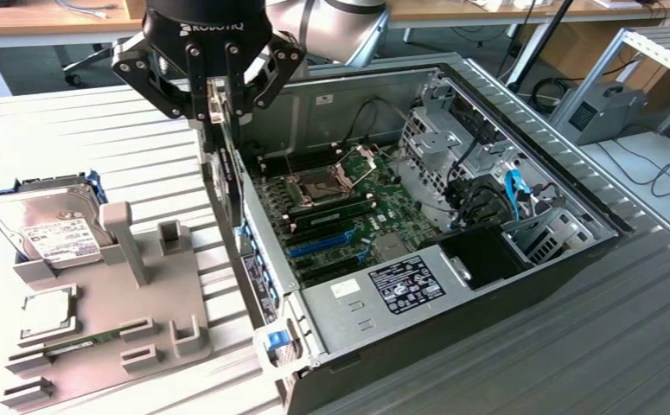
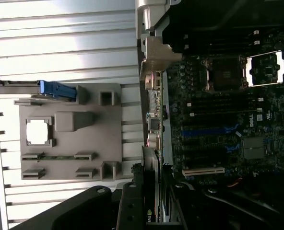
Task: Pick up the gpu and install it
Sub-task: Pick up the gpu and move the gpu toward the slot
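The gpu (image 1: 233,186) is a thin black card that hangs on edge from my gripper (image 1: 217,114), whose fingers are shut on its upper part. It hangs over the back wall of the open computer case (image 1: 347,324), at the exterior view's left side of the case, just above the rim. In the wrist view the gpu (image 2: 150,175) runs edge-on out from between my gripper's (image 2: 151,199) fingers, along the case's back panel. Beside it lies the motherboard (image 2: 228,120) with its blue slots (image 2: 209,130) and a pale slot (image 2: 203,171).
A grey parts fixture (image 1: 138,311) sits at the exterior view's left, holding a silver hard drive (image 1: 47,229), a square chip (image 1: 47,311) and a green memory stick (image 1: 81,341). Inside the case are the CPU socket (image 1: 311,186), drive cages (image 1: 450,138) and cables.
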Robot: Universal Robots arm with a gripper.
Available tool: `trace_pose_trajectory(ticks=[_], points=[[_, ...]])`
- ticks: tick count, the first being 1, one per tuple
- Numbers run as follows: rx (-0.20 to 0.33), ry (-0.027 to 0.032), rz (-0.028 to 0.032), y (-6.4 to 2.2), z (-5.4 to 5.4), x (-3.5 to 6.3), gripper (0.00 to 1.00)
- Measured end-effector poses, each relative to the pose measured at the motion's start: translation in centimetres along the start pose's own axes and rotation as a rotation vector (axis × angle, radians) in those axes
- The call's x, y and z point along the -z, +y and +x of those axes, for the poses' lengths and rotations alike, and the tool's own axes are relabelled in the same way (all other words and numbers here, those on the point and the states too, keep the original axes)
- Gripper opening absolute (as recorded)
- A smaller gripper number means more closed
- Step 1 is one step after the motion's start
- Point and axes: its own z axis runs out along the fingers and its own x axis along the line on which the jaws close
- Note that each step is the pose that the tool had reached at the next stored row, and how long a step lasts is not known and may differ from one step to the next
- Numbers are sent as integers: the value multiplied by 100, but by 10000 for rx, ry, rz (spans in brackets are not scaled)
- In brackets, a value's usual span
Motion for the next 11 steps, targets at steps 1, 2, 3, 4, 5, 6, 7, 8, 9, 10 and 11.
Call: trace_pose_trajectory(ticks=[1,2,3,4,5,6,7,8,9,10,11], points=[[0,0,0,1,-11,0,26],[0,0,0,2,-21,0,26],[0,0,0,3,-32,-1,26],[0,0,0,5,-59,-2,26],[0,0,0,5,-69,-2,26],[0,0,1,6,-80,-2,26],[0,0,0,7,-91,-2,26],[-1,0,0,8,-100,-2,26],[-1,0,0,9,-112,-3,26],[-1,0,0,9,-123,-3,26],[-1,0,0,10,-134,-4,26]])
